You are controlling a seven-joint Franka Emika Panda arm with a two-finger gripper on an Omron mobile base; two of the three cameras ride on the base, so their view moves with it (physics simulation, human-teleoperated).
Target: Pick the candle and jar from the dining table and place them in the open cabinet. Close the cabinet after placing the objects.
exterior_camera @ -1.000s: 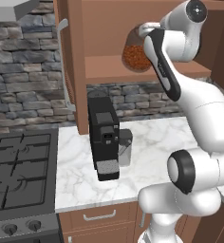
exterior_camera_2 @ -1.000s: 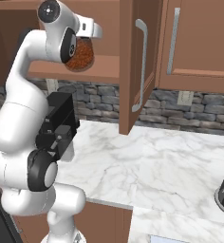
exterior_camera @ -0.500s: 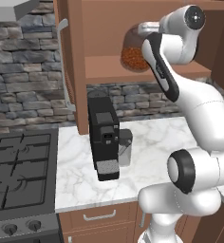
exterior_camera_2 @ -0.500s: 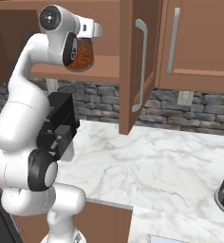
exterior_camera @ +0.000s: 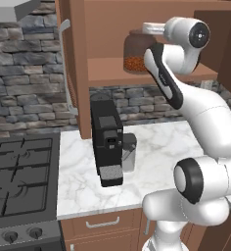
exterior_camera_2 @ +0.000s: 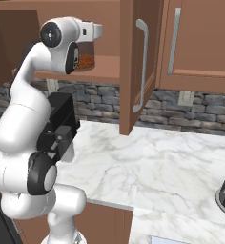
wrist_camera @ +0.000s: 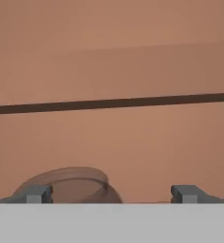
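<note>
Now end effector (wrist_camera: 112,193) wider apart than before, jaws off the jar (exterior_camera: 135,53) on the cabinet (exterior_camera: 112,73) shelf.

— Arm, pose?
— Risen from base, folded at elbow, reaching high and forward; wrist level at the top, hand pointing ahead.

— End effector (wrist_camera: 111,194), state?
— Spread wide. Two dark fingertips (wrist_camera: 35,193) far apart at the bottom of the hand view, nothing clamped between them.

— Colour, finish?
— White links, dark joints.
</note>
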